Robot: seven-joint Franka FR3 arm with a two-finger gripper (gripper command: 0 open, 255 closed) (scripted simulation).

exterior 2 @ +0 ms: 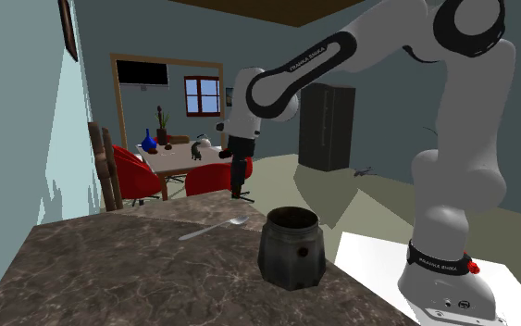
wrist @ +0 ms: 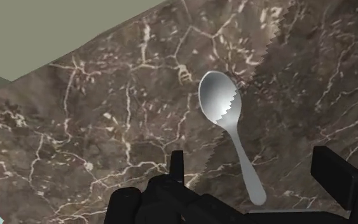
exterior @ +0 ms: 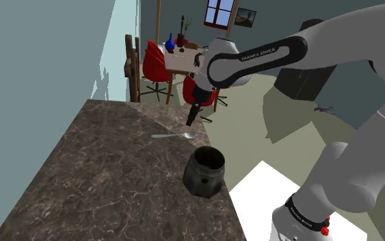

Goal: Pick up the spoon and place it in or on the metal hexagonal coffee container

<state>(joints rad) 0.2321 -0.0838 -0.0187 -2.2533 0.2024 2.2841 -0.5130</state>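
Note:
A silver spoon [exterior: 174, 135] [exterior 2: 214, 228] lies flat on the dark marble counter [exterior: 102, 178], its bowl toward the counter's edge. My black gripper [exterior: 192, 118] [exterior 2: 243, 193] hangs just above the bowl end, pointing down. In the wrist view the gripper [wrist: 257, 175] is open, with the fingers [wrist: 176, 167] standing wide apart. The spoon [wrist: 228, 127] lies below them, its handle end between them and untouched. The dark, faceted metal coffee container [exterior: 204, 172] [exterior 2: 291, 246] stands upright with its top open, on the counter between the spoon and the stand.
The counter's edge [exterior: 211, 140] runs close beside the spoon and container, with floor beyond. A wooden chair [exterior: 133, 68] stands at the counter's far end. Red chairs and a dining table [exterior: 180, 58] lie further back. The white stand [exterior: 280, 205] is at the shoulder view's lower right.

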